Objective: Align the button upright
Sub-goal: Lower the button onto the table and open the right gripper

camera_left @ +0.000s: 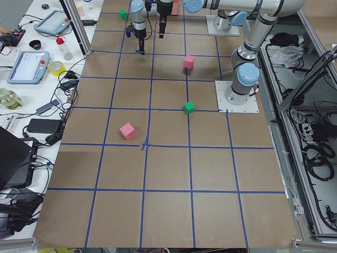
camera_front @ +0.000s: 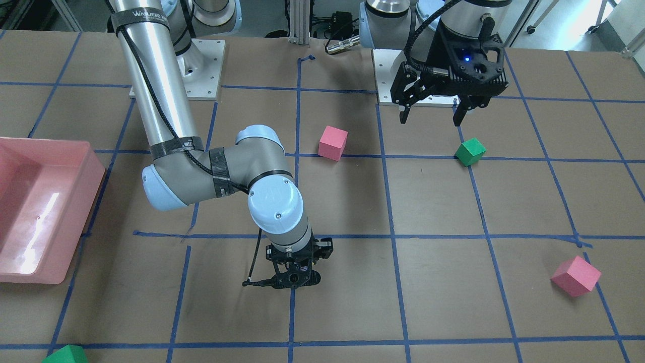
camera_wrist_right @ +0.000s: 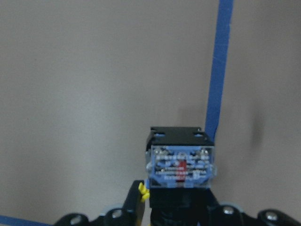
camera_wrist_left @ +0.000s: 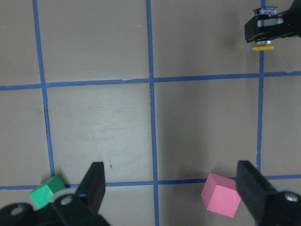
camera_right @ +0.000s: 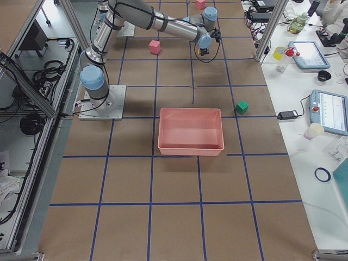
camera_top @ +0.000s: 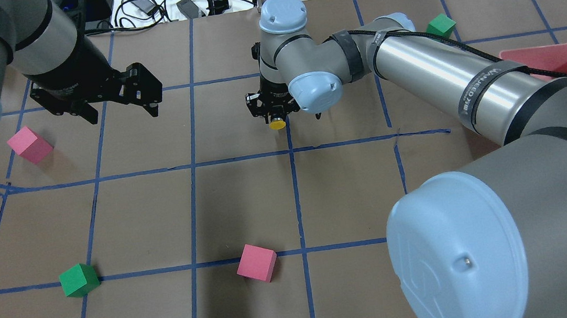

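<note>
The button is gripped at the tips of my right gripper (camera_top: pixel 274 111), low over the table near a blue tape line. Its yellow cap (camera_top: pixel 277 125) pokes out on the robot's side of the fingers in the overhead view and also shows in the left wrist view (camera_wrist_left: pixel 263 46). In the right wrist view its black body and silvery terminal end (camera_wrist_right: pixel 181 168) stand between the fingers. The front-facing view shows only the gripper (camera_front: pixel 295 280); the button is hidden there. My left gripper (camera_front: pixel 433 117) hangs open and empty above the table, far from the button, and shows in its own view (camera_wrist_left: pixel 174 188).
A pink cube (camera_front: pixel 332 142) and a green cube (camera_front: pixel 469 151) lie near the left gripper. Another pink cube (camera_front: pixel 576 276) lies at the far side. A pink bin (camera_front: pixel 75 151) and a green cube (camera_front: pixel 65 354) are on the right arm's side.
</note>
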